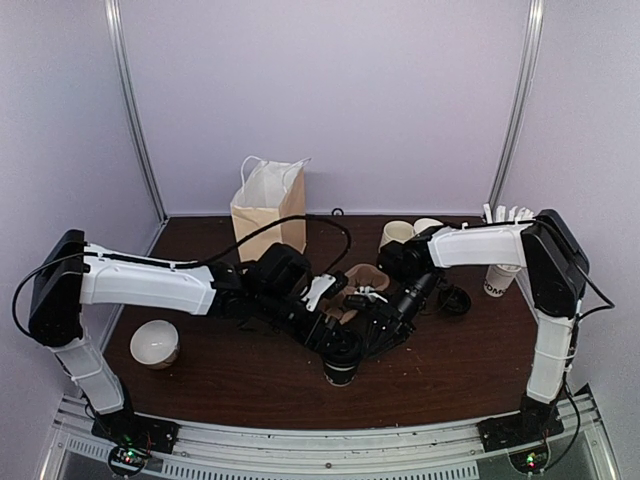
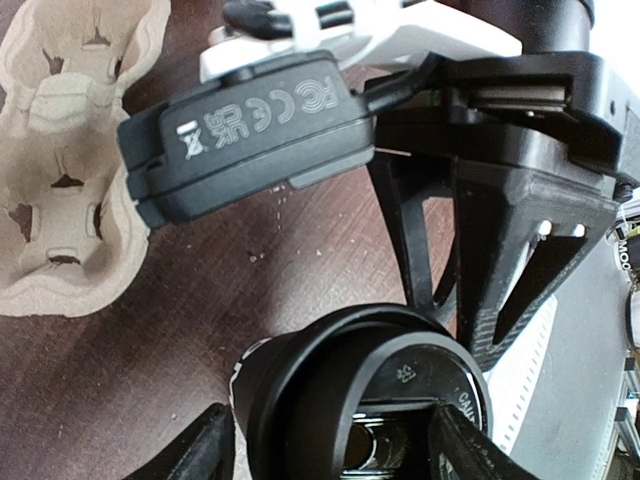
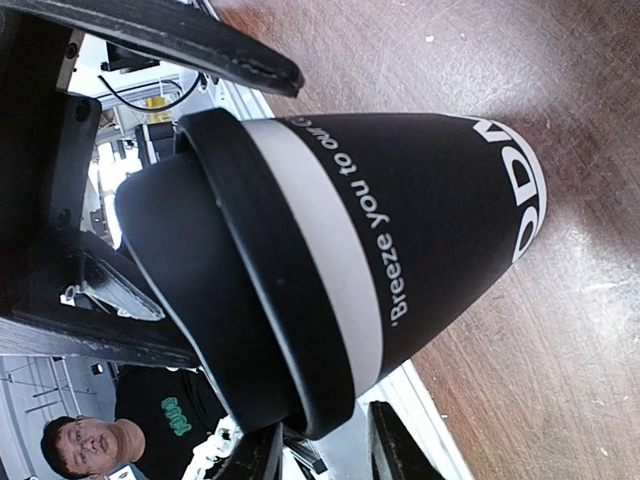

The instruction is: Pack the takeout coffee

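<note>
The takeout coffee (image 1: 340, 368), black-banded with a black lid, stands on the dark table near the front middle. It also shows in the left wrist view (image 2: 330, 400) and fills the right wrist view (image 3: 400, 220), white lettering on its band. My left gripper (image 1: 333, 350) has a finger on each side of the cup at lid height (image 2: 335, 445) and is part open. My right gripper (image 1: 372, 335) comes in from the right. Its fingers straddle the lid's rim (image 3: 325, 455), and a small gap shows beside one finger.
A brown pulp cup carrier (image 1: 355, 285) lies just behind the grippers, also in the left wrist view (image 2: 60, 170). A paper bag (image 1: 268, 205) stands at the back. A white bowl (image 1: 155, 343) sits front left. Paper cups (image 1: 396, 233), a cup of sticks (image 1: 503, 270) and a loose black lid (image 1: 455, 298) stand right.
</note>
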Controlling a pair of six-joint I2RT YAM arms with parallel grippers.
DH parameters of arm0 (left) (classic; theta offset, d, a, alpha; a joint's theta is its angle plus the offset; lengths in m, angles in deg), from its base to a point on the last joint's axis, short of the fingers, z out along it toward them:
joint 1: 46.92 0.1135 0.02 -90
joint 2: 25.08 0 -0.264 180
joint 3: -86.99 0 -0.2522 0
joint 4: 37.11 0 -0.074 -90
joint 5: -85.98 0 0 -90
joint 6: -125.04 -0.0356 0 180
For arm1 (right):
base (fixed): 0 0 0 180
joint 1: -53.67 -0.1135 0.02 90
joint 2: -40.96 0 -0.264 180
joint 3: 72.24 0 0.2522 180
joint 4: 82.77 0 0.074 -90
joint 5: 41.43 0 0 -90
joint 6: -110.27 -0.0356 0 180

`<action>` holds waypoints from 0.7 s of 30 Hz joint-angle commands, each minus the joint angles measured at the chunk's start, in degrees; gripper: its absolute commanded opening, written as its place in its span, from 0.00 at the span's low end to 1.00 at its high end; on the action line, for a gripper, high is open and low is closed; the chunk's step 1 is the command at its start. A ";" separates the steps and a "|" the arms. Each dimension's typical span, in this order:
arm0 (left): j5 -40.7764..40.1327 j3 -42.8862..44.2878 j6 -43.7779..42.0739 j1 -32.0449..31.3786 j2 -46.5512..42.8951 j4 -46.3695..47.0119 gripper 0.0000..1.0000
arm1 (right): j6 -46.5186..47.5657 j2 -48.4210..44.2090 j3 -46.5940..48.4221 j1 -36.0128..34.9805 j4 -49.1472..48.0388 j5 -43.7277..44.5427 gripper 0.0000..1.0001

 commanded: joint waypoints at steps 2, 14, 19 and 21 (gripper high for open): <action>-8.66 -8.24 -2.59 -2.74 3.00 -2.87 0.68 | 1.29 2.24 1.01 -0.60 -9.39 17.51 0.28; -14.82 -11.93 -4.27 -5.08 1.37 3.39 0.68 | 8.58 -0.69 7.04 0.34 -4.45 14.65 0.31; -13.79 -10.25 -3.99 -5.08 0.41 1.58 0.68 | 16.43 -10.14 9.65 1.47 3.73 17.77 0.42; -13.00 -10.34 -3.44 -5.09 0.66 1.88 0.68 | 17.79 -14.42 7.22 1.35 3.23 17.83 0.42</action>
